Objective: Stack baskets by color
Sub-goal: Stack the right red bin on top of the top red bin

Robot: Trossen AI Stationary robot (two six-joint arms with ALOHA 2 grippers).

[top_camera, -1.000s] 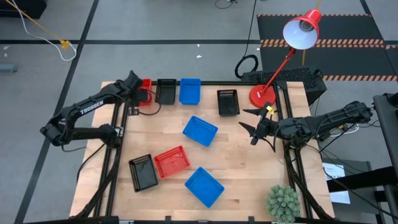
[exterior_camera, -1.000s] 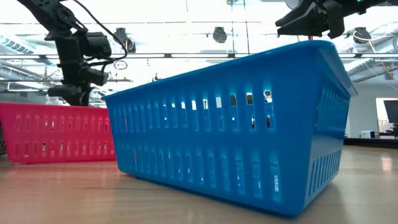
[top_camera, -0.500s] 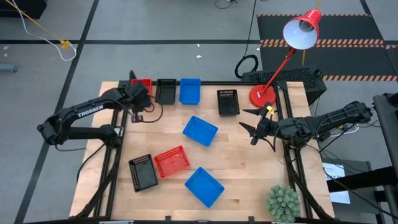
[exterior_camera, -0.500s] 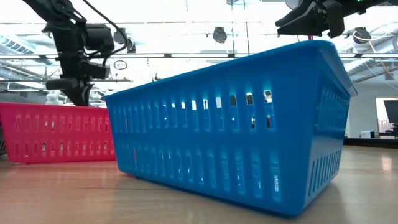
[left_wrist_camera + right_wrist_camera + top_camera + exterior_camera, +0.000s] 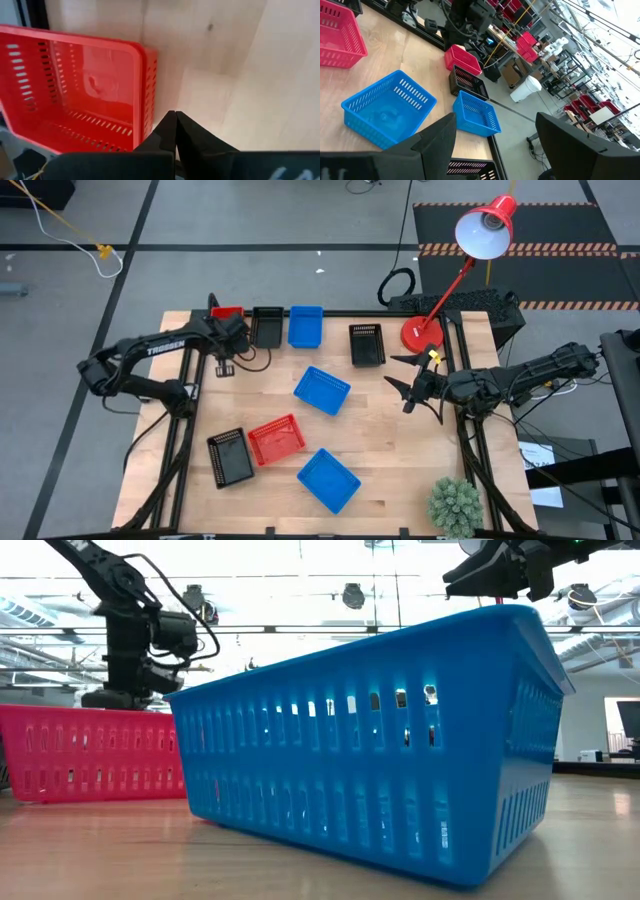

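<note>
A red basket (image 5: 227, 312) sits at the table's far left corner, first in a far-edge row with a black basket (image 5: 267, 326) and a blue basket (image 5: 305, 326). My left gripper (image 5: 175, 119) is shut with nothing between its fingers. It points steeply down just off the red basket's outer wall (image 5: 149, 95), over bare wood. Loose on the table lie a black basket (image 5: 367, 344), a blue one (image 5: 322, 390), a red one (image 5: 276, 438), a second black one (image 5: 230, 457) and a second blue one (image 5: 328, 479). My right gripper (image 5: 405, 385) hangs open at the right, above the table.
A red desk lamp's round base (image 5: 420, 333) stands at the far right and a green plant (image 5: 455, 505) at the near right corner. Bare wood lies between the loose baskets. In the low view the nearest blue basket (image 5: 380, 750) fills the foreground, with the red one (image 5: 90, 750) behind it.
My left gripper has come off the far-left red basket toward the table's near edge and sunk a little, turning at the wrist, and its fingers have come together. The red basket, half covered before, is now mostly hidden by the arm. No basket has moved.
</note>
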